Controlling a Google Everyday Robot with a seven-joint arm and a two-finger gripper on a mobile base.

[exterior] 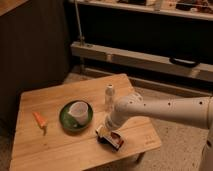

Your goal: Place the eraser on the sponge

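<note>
I cannot make out the eraser on the wooden table [55,150]. My gripper [107,128] comes in from the right on a white arm and is the black, white and red part at its end, open and a little above the table. The sponge is hidden.
A green plate [66,119] with a white cup [79,111] on it sits mid-table. An orange carrot [39,120] lies at the left. A small white bottle [109,94] stands behind the gripper. Dark shelving and a low rail run behind the table.
</note>
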